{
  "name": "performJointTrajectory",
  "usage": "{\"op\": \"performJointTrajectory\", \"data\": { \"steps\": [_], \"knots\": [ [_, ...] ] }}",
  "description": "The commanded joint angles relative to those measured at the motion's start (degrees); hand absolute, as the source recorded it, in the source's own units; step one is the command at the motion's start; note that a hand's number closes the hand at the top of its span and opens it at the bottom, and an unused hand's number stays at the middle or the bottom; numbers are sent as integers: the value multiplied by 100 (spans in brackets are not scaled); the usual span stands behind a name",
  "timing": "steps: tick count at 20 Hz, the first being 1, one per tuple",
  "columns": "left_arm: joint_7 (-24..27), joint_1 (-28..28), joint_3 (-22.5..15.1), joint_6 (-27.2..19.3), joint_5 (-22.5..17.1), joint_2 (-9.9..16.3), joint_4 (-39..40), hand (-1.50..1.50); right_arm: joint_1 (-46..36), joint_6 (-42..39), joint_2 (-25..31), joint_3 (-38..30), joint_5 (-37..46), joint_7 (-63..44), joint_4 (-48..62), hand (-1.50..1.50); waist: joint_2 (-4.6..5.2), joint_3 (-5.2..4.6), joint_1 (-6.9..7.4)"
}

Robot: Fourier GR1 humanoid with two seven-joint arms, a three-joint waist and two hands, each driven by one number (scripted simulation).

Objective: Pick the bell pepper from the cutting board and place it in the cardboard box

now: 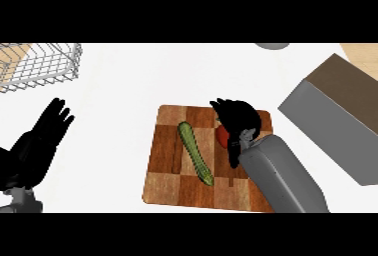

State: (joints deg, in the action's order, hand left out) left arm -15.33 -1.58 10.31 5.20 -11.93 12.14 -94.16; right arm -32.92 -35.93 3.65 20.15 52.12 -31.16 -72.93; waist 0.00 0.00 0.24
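A: Currently the right hand (pixel 238 120) sits over the upper right part of the cutting board (pixel 173 170), fingers still open beside the bell pepper (pixel 221 136). Only a red sliver of it shows at the hand's 8 o'clock side.

B: So the pepper is on the board?

A: It is over the board, not yet grasped; whether it touches the wood, I cannot tell. The cucumber (pixel 195 152) lies just beside it, at the pepper's 9 o'clock, running lengthwise from 12 toward 5 o'clock on the board. A narrow gap separates the two.

B: Target?

A: The cardboard box (pixel 336 117) stands at 3 o'clock from the board, set at an angle, grey walls with a brown inside. Its near corner is close to the board's upper right edge, with a strip of white counter (pixel 148 75) between.

B: Other edges?

A: The wire basket (pixel 40 65) is at 10 o'clock, well apart. Open counter lies from 11 to 1 o'clock above the board.

B: Left hand?

A: The left hand (pixel 40 137) rests at 9 o'clock near the view's edge, fingers straight and up, holding nothing.
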Motion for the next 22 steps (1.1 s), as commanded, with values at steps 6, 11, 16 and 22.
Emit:
{"op": "performJointTrajectory", "data": {
  "steps": [6,11,16,22],
  "knots": [
    [-301,-227,55,-56,104,5,-101,0,30,310,-164,-123,473,395,606,-150,1,0,-5],
    [252,-92,307,291,-48,79,362,0,-615,283,-340,-508,454,488,1265,-150,9,-1,24],
    [107,19,82,59,109,-205,-32,0,-84,682,-87,-236,708,1157,807,150,0,0,4],
    [-208,87,412,248,-158,85,-304,0,-212,880,-182,-321,947,1425,1118,150,1,0,20]
  ]
}}
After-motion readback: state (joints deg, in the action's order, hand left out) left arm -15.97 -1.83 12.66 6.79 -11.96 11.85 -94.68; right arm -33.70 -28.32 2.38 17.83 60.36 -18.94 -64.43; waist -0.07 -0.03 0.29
